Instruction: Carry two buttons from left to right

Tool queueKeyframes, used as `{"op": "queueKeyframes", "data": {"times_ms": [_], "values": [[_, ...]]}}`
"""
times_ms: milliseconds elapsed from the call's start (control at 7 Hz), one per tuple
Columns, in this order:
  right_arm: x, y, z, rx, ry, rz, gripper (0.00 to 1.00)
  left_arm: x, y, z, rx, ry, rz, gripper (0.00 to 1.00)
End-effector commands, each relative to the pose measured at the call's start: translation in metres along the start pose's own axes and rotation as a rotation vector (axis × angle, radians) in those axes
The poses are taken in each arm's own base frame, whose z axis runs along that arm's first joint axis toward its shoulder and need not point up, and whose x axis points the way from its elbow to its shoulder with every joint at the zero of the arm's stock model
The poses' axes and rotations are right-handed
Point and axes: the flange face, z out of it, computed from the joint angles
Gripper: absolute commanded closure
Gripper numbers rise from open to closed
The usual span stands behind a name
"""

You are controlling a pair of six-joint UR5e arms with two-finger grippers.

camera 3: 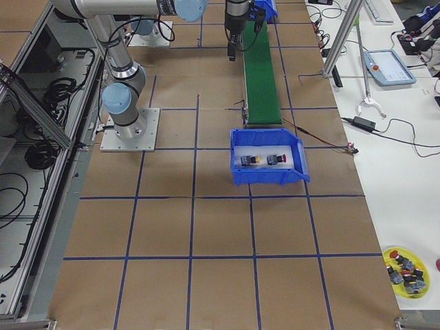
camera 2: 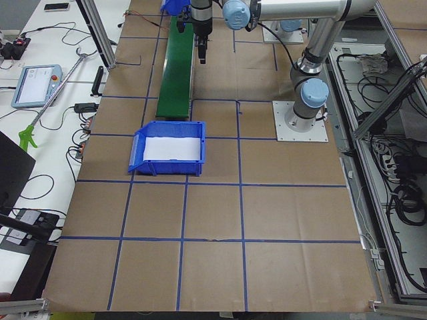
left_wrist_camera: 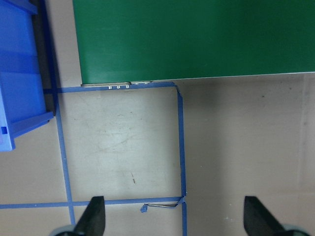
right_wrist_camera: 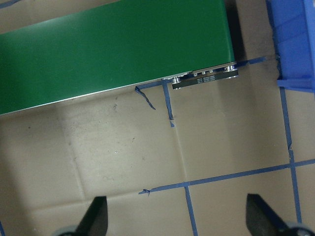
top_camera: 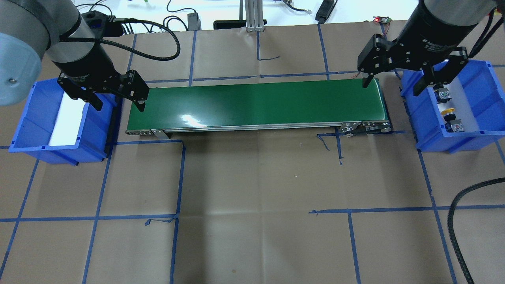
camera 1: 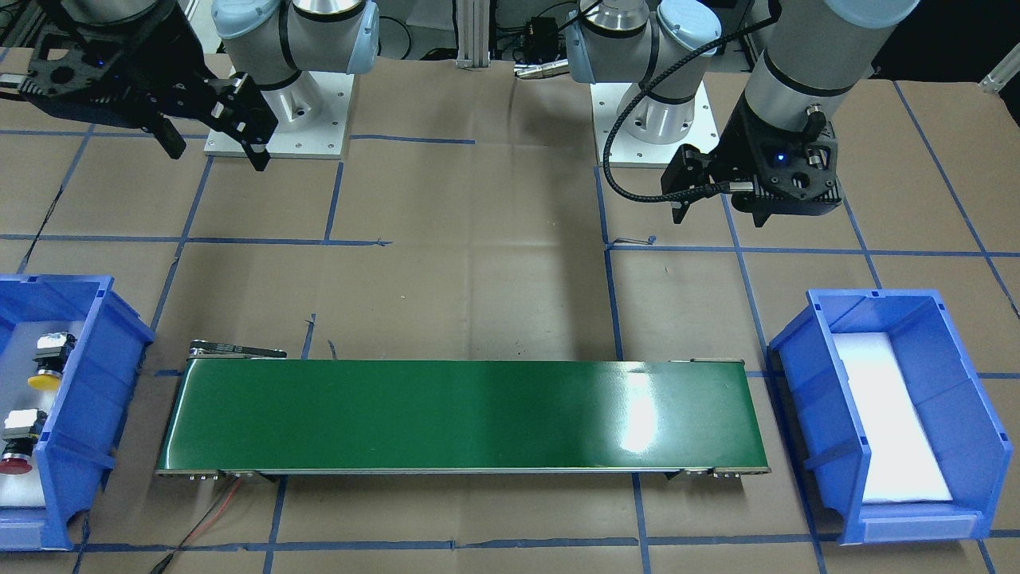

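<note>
A table (top_camera: 256, 197) covered in brown paper and marked into squares by blue tape carried the whole set-up. The left arm (top_camera: 75, 51) and right arm (top_camera: 438, 23) reached forward from their base plates toward the far side. A long green conveyor belt (top_camera: 256, 104) lay crosswise between two blue bins. The left bin (top_camera: 59, 154) was just beside the belt's left end and was lined with a white pad. The right bin (top_camera: 453, 144) stood just beside the belt's right end and had a similar white lining. The left gripper (top_camera: 118, 105) hung above bare table on the robot's side of the belt, with its fingers spread wide and nothing between them. The right gripper (top_camera: 391, 87) hung over bare table on the robot's side of the belt, likewise spread and unladen. Both buttons lay on their sides in the right bin, a little apart: the yellow button (camera 1: 46, 363) nearer the robot, the red button (camera 1: 17, 442) farther from it.
</note>
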Motion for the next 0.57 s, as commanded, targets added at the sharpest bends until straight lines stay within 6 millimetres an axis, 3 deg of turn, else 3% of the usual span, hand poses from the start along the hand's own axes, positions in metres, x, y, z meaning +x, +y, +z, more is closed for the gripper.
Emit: {"op": "queueKeyframes", "data": {"times_ms": [0,429], "values": [[-0.0157,0.0011,0.0181,-0.029,0.021,-0.01,0.01,-0.0017,-0.0109,-0.0065,0.004,-0.001,-0.004,0.0],[-0.0178,-0.0069,0.0181,0.024,0.006,-0.022,0.01,0.0013,-0.0099,-0.0052,0.005,0.027,-0.027,0.0]]}}
